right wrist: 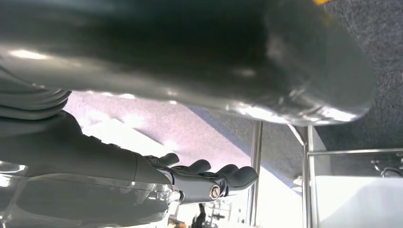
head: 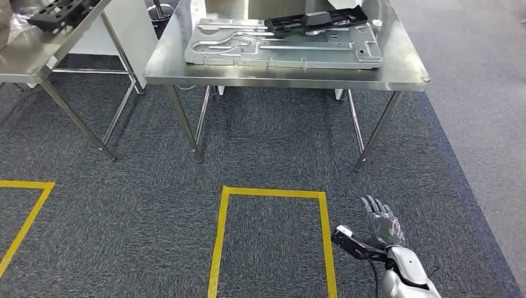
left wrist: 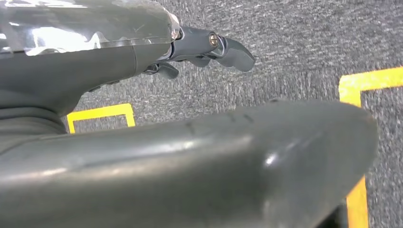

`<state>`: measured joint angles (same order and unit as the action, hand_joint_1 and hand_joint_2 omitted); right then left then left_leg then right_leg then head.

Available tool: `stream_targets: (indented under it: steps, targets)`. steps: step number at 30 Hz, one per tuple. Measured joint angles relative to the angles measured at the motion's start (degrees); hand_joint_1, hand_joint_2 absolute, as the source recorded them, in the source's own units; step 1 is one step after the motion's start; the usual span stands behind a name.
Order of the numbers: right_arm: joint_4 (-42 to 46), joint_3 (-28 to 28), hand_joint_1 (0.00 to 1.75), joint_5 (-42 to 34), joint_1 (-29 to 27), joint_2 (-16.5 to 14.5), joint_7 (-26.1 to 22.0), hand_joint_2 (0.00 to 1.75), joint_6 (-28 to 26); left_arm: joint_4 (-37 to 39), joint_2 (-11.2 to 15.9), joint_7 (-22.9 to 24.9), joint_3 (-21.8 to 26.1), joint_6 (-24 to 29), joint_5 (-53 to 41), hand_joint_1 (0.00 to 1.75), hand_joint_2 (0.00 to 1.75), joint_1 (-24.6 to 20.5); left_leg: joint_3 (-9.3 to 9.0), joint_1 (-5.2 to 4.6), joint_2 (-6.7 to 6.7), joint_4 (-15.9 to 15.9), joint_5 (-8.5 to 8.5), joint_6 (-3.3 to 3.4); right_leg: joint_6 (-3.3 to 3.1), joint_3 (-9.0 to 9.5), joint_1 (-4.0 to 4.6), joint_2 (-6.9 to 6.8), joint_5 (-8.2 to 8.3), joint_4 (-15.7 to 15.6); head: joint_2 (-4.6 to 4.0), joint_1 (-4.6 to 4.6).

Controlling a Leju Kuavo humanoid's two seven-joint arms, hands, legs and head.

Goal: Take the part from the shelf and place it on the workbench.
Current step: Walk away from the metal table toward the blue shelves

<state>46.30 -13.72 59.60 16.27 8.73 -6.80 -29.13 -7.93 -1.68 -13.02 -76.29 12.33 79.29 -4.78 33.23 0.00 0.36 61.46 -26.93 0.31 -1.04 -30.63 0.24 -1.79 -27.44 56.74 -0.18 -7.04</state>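
I see the right hand [head: 379, 218] low at my right side, above the grey carpet [head: 267, 143]. Its fingers [right wrist: 228, 175] are stretched out and slightly apart, and it holds nothing. In the left wrist view the left hand [left wrist: 199, 50] hangs over the carpet near a yellow line [left wrist: 100, 113]; its fingers [left wrist: 233, 50] look loosely bent with nothing in them, but I cannot tell more. In front of me stands a steel table [head: 186, 71]. On it lies a large grey metal plate [head: 248, 49], and a black part [head: 313, 22] rests on top of the plate. A second black part [head: 59, 12] lies on another table [head: 25, 65] at the left.
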Motion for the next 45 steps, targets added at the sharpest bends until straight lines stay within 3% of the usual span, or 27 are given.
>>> stream_targets:
  steps: [2,4,6,9,10,11,12,14,16,17,19,22,24,25,27,29,30,31,33,34,36,37,39,40,42,44,45]
  targets:
    - [0.86,0.51,0.00,0.62,-0.43,-0.27,0.42,0.00,0.04,0.00,0.09,0.08,-0.15,0.06,-0.04,0.00,0.00,-0.09,-1.87,-0.43,0.49,-3.68,0.19,0.80,0.43,-0.20,0.07,-0.31,0.10,0.09,0.00,0.00]
    - [1.84,1.10,0.00,1.39,-1.02,-0.55,0.66,0.00,0.13,-0.01,0.04,0.22,-0.31,0.09,-0.05,0.00,0.00,-0.09,-1.92,-0.30,0.30,-4.53,0.58,1.17,1.06,-0.28,0.06,-0.56,0.16,0.12,0.00,0.00]
    - [2.86,1.79,0.00,2.21,-1.46,-0.84,0.70,0.00,0.26,-0.01,-0.13,0.38,-0.49,0.19,-0.05,0.00,0.00,-0.13,-2.05,0.11,0.07,-5.47,1.21,1.69,1.68,-1.15,-0.02,0.13,-1.20,1.86,0.00,0.01]
    - [3.68,2.94,0.00,2.26,-2.14,-0.97,-0.22,0.00,0.68,-0.01,-0.24,0.52,-0.77,0.37,-0.01,0.00,0.00,-0.26,-1.80,0.26,-0.16,-5.85,1.63,2.06,2.51,-6.26,-0.61,1.46,-6.49,12.28,0.01,0.02]
    - [3.82,3.29,0.00,1.63,-2.51,-1.00,-1.05,0.00,1.00,-0.01,-0.25,0.55,-0.81,0.39,0.03,0.00,0.00,-0.23,-1.73,0.27,-0.29,-5.81,1.64,2.03,2.78,-7.79,-0.87,1.54,-7.38,15.36,0.00,0.02]
    - [3.94,3.63,0.00,0.70,-2.83,-1.06,-2.06,0.00,1.43,-0.01,-0.26,0.56,-0.84,0.37,0.08,0.00,0.00,-0.19,-1.70,0.31,-0.43,-5.73,1.64,1.97,3.03,-8.38,-1.13,1.55,-7.13,16.46,-0.01,0.02]
    - [4.03,3.98,0.00,-0.26,-3.03,-1.11,-3.03,0.00,1.86,-0.01,-0.28,0.56,-0.87,0.29,0.12,0.00,0.00,-0.17,-1.69,0.38,-0.55,-5.59,1.60,1.84,3.25,-7.79,-1.40,1.54,-5.74,15.14,-0.01,0.02]
    - [4.10,4.62,0.00,-1.73,-3.08,-1.17,-4.43,0.00,2.53,-0.01,-0.34,0.56,-0.95,0.10,0.15,0.00,0.00,-0.22,-1.63,0.53,-0.73,-5.05,1.33,1.35,3.59,-4.04,-1.88,1.59,-1.71,7.40,-0.01,0.02]
    - [4.12,5.07,0.00,-2.34,-2.97,-1.18,-5.17,0.00,2.91,0.00,-0.38,0.57,-1.01,-0.01,0.25,0.00,0.00,-0.31,-1.34,0.43,-0.85,-4.36,0.99,0.68,3.38,-1.29,-1.88,1.85,0.39,1.46,0.00,0.01]
    - [4.09,5.19,0.00,-2.30,-2.92,-1.20,-5.32,0.00,3.02,-0.01,-0.36,0.57,-1.03,-0.02,0.34,0.00,0.00,-0.32,-1.15,0.28,-0.87,-4.12,0.80,0.68,3.16,-1.03,-1.86,1.96,0.43,0.60,0.00,0.01]
    - [3.88,5.26,0.00,-1.82,-2.75,-1.22,-5.42,0.00,3.02,-0.01,-0.34,0.58,-1.04,-0.02,0.51,0.00,0.00,-0.28,-0.91,0.13,-0.87,-3.94,0.75,1.28,2.77,-1.21,-1.78,2.03,0.61,0.50,0.01,0.00]
    - [3.43,5.26,0.00,-1.15,-1.93,-1.27,-5.40,0.00,2.87,0.00,-0.21,0.60,-1.04,0.04,0.79,0.00,0.00,-0.27,-0.98,-0.10,-0.86,-4.61,1.20,2.00,2.76,-0.95,-2.06,1.87,1.18,-0.42,0.01,0.00]
    - [3.22,5.26,0.00,-0.99,-1.28,-1.28,-5.30,0.00,2.60,-0.02,-0.29,0.62,-1.04,0.15,0.97,0.00,0.00,-0.31,-2.86,0.30,-0.89,-8.31,3.03,2.32,2.74,-0.24,-1.90,1.76,1.38,-1.15,0.01,0.02]
    - [3.12,5.27,0.00,-0.98,-1.02,-1.27,-5.22,0.00,2.44,-0.02,-0.39,0.63,-1.04,0.21,0.99,0.00,0.00,-0.38,-3.96,0.60,-0.95,-10.44,4.10,2.42,2.70,-0.34,-1.71,1.80,0.68,-0.45,0.00,0.03]
    - [2.80,5.38,0.00,-1.17,-0.66,-1.12,-4.95,0.00,2.16,-0.03,-0.50,0.63,-1.06,0.33,0.99,0.00,0.00,-0.53,-5.00,1.21,-1.32,-12.65,5.30,1.95,2.93,-2.58,-1.69,1.93,-2.71,4.75,0.00,0.05]
    - [2.47,5.54,0.00,-1.67,-0.60,-0.79,-4.70,0.00,1.99,-0.03,-0.55,0.67,-1.10,0.41,0.91,0.00,0.00,-0.49,-4.53,1.81,-2.03,-12.38,5.33,0.96,3.73,-5.41,-2.32,1.95,-5.44,10.73,0.01,0.05]
    - [2.33,5.61,0.00,-1.89,-0.66,-0.61,-4.68,0.00,1.92,-0.03,-0.57,0.71,-1.13,0.44,0.88,0.00,0.00,-0.41,-4.14,2.22,-2.48,-11.77,5.10,0.35,4.31,-5.75,-2.77,1.94,-5.31,11.51,0.00,0.05]
    - [2.24,5.67,0.00,-2.01,-0.71,-0.47,-4.67,0.00,1.86,-0.03,-0.62,0.75,-1.15,0.46,0.84,0.00,0.00,-0.33,-3.64,2.74,-2.98,-10.82,4.73,-0.35,5.02,-4.99,-3.29,1.98,-4.11,10.15,0.00,0.05]
    - [2.06,5.87,0.00,-2.08,-0.79,-0.28,-4.66,0.00,1.79,-0.01,-0.66,0.80,-1.17,0.48,0.75,0.00,0.00,-0.33,-2.10,3.70,-4.07,-7.90,3.49,-2.09,6.65,-1.92,-4.39,3.27,-1.34,4.46,0.00,0.07]
    - [1.97,5.98,0.00,-2.08,-0.83,-0.22,-4.68,0.00,1.70,0.01,-0.58,0.81,-1.18,0.50,0.72,0.00,0.00,-0.39,-1.13,4.00,-4.61,-6.07,2.74,-2.96,6.70,-1.02,-4.72,4.42,-0.81,2.54,0.01,0.08]
    - [1.78,6.19,0.00,-2.09,-1.12,-0.13,-4.61,0.00,1.52,0.01,-0.45,0.82,-1.19,0.55,0.64,0.00,0.00,-0.44,0.50,3.95,-5.43,-3.86,1.97,-4.13,5.29,-1.41,-4.72,5.73,-1.67,3.07,0.01,-0.03]
    - [1.76,6.27,0.00,-2.11,-1.27,-0.09,-4.59,0.00,1.42,-0.01,-0.47,0.84,-1.21,0.57,0.60,0.00,0.00,-0.38,1.00,3.96,-5.73,-3.38,1.92,-4.44,4.13,-1.79,-4.67,5.37,-1.76,3.54,0.00,-0.11]
    - [1.77,6.45,0.00,-2.21,-1.42,-0.12,-4.43,0.00,1.32,-0.03,-0.58,0.93,-1.24,0.59,0.55,0.00,0.00,-0.19,1.65,3.99,-5.16,-2.76,1.69,-4.61,2.87,-2.24,-4.34,4.13,-1.88,4.37,0.01,-0.21]
    - [1.85,6.60,0.00,-2.30,-1.43,-0.13,-4.34,0.00,1.27,-0.03,-0.61,0.98,-1.25,0.60,0.54,0.00,0.00,-0.18,2.36,3.92,-4.05,-1.26,0.84,-4.42,2.42,-2.35,-4.11,3.55,-1.85,4.43,0.01,-0.22]
    - [2.01,7.13,0.00,-2.59,-1.56,0.03,-4.10,0.00,1.21,-0.03,-0.62,1.04,-1.26,0.62,0.54,0.00,0.00,-0.34,5.51,3.35,-1.46,5.59,-2.65,-3.71,1.83,-2.47,-3.42,2.15,-1.78,4.40,0.00,-0.23]
    - [2.04,7.67,0.00,-2.81,-1.77,0.21,-4.02,0.00,1.20,-0.03,-0.63,1.05,-1.27,0.65,0.53,0.00,0.00,-0.41,8.96,2.60,-0.64,13.32,-5.80,-2.84,1.39,-2.57,-2.51,0.55,-1.80,4.39,-0.01,-0.23]
    - [2.04,7.83,0.00,-2.86,-1.84,0.24,-4.02,0.00,1.20,-0.03,-0.65,1.05,-1.28,0.65,0.52,0.00,0.00,-0.35,9.50,2.17,-0.59,14.84,-6.04,-2.22,1.17,-2.56,-2.02,-0.19,-1.85,4.39,-0.01,-0.22]
